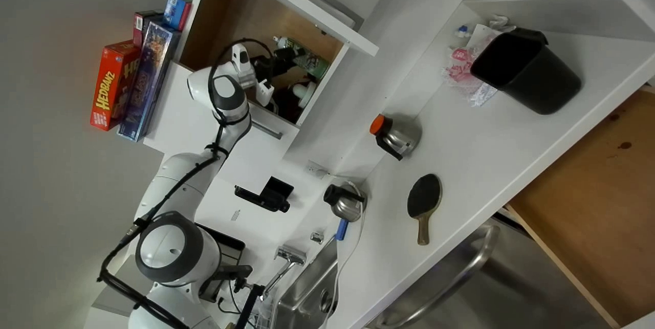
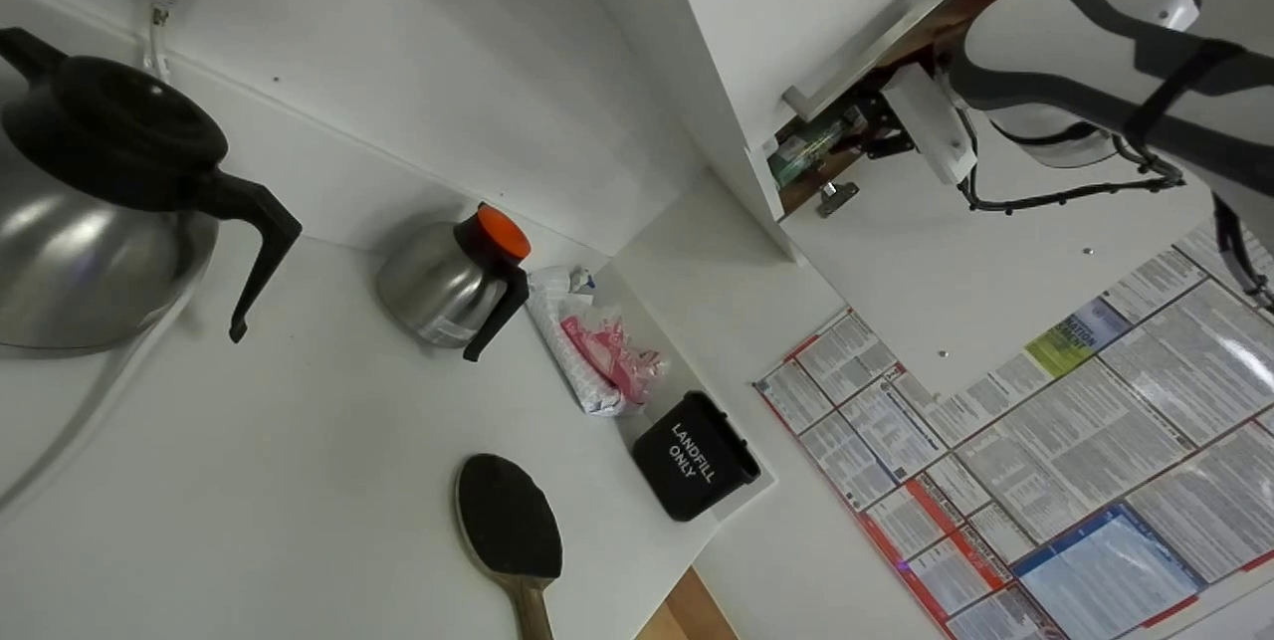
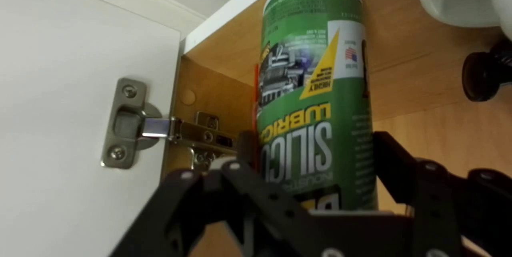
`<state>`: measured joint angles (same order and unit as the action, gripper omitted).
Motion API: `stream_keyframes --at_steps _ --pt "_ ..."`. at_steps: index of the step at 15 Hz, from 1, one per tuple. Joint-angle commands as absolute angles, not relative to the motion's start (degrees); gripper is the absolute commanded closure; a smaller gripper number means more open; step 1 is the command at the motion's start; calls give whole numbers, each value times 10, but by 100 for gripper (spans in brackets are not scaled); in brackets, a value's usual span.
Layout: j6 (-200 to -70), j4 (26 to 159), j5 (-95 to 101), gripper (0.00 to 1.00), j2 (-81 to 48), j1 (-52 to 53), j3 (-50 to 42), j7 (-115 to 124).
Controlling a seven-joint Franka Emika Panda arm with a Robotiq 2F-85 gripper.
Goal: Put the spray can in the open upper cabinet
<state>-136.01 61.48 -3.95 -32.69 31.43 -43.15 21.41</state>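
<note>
The spray can (image 1: pixel 313 62) is green with lubricant lettering and stands roughly upright inside the open upper cabinet (image 1: pixel 256 12), nozzle end up. The cabinet has a white frame (image 2: pixel 764 184) and brown wood interior. My gripper (image 1: pixel 290 53) reaches into it, with a finger against each side of the can. In the wrist view the can (image 3: pixel 316 61) fills the middle between the fingers (image 3: pixel 314 147), with its nozzle end hidden behind the gripper. The can (image 2: pixel 808 150) and gripper (image 2: pixel 878 127) are partly hidden in an exterior view. I cannot tell whether the can's base touches the cabinet floor.
A white container (image 3: pixel 460 1) and a dark object (image 3: pixel 478 76) stand beside the can. The cabinet door's hinge (image 3: pixel 128 125) is on the other side. Game boxes (image 1: pixel 115 83) sit atop the cabinet. An orange-topped pot (image 1: pixel 401 134), paddle (image 1: pixel 424 198) and black bin (image 1: pixel 542 81) are on the counter below.
</note>
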Motion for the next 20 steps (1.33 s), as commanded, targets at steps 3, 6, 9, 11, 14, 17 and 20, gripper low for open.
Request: stream_keyframes --at_steps 3,6,9,11,14,17,20 --pt "-1321 535 -50 15 -364 279 -417 202" --pt "-1317 514 -44 0 -372 274 -422 206" --pt "-1297 501 -40 0 -363 272 -426 205" --pt "-1268 493 -34 0 -353 273 -429 197" --pt "-1219 491 -36 0 -331 277 -423 163" --pt "-1200 491 -41 0 -310 281 -419 130" --pt "-1204 492 -48 0 -298 280 -415 112"
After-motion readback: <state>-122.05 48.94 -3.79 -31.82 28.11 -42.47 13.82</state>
